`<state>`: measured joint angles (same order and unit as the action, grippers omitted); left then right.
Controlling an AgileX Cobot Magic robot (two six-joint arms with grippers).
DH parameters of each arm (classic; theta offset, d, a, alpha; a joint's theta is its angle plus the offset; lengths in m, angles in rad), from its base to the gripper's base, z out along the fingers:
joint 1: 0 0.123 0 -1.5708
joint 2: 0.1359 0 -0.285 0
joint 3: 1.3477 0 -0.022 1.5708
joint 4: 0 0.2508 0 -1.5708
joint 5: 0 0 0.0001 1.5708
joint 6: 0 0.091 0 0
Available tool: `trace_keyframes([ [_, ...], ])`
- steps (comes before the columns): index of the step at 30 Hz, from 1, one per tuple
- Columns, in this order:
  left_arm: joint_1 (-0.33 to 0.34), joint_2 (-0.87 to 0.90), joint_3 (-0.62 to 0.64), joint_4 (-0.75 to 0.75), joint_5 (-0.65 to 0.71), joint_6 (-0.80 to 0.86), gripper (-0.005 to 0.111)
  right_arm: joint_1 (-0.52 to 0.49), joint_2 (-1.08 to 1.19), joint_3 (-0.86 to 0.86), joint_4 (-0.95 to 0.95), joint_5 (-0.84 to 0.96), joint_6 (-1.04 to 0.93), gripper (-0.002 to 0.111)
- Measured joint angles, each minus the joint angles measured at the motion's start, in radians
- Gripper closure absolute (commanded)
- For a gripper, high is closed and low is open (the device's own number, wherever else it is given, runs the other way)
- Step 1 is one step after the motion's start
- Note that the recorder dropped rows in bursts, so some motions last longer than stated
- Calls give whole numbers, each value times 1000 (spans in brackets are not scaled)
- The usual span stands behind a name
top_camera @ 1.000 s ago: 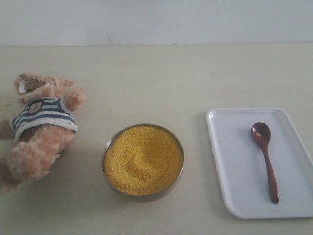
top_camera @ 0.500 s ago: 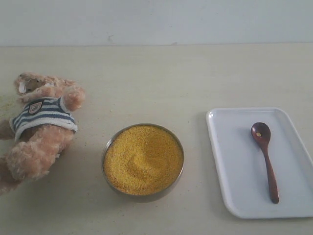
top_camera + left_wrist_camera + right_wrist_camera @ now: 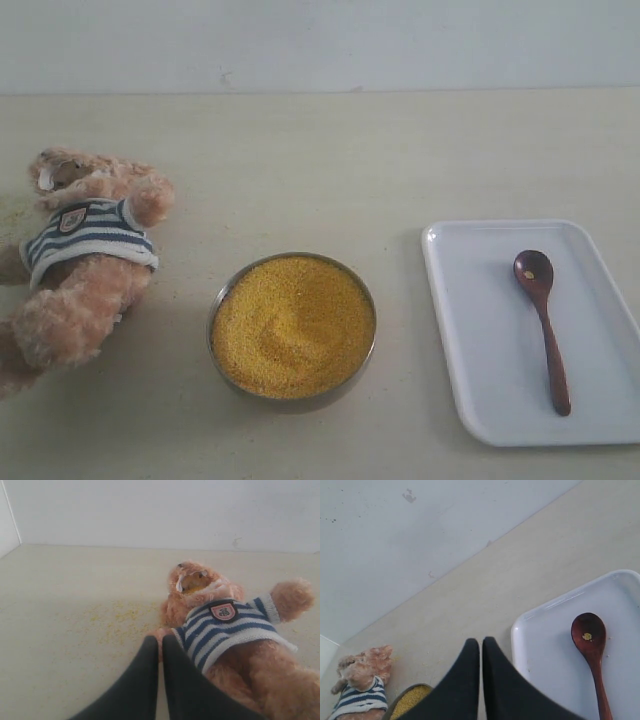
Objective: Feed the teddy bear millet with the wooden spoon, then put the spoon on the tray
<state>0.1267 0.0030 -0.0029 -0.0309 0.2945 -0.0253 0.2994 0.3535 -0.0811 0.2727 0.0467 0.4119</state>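
The teddy bear (image 3: 85, 262) lies on its back at the table's left, in a striped shirt; it also takes up the right half of the left wrist view (image 3: 225, 630). The millet (image 3: 292, 325) fills a metal bowl (image 3: 215, 305) at centre front. On the white tray (image 3: 480, 330) at the right lies the wooden spoon (image 3: 543, 325), a few grains in its bowl. My left gripper (image 3: 160, 641) is shut and holds nothing, raised short of the bear. My right gripper (image 3: 480, 642) is shut with nothing in it, raised short of the bowl and the tray (image 3: 545, 660). Neither gripper shows in the exterior view.
Spilled yellow grains (image 3: 117, 622) lie scattered on the table beside the bear's head. A white wall (image 3: 320, 45) runs along the back of the beige table (image 3: 330, 170).
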Motion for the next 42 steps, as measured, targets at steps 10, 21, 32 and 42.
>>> trace_keyframes([
  [10, 0, 0, 0, 0, 0, 0, 102, 0, 0, 0, -65, -12, -153, 107],
  [21, 0, 0, 0, 0, 0, 0, 102, -119, -159, 0, -73, 250, -681, 107],
  [32, 0, 0, 0, 0, 0, 0, 102, -233, -345, 77, -36, 326, -724, 107],
  [42, 0, 0, 0, 0, 0, 0, 102, -238, -349, 77, -29, 326, -716, 107],
])
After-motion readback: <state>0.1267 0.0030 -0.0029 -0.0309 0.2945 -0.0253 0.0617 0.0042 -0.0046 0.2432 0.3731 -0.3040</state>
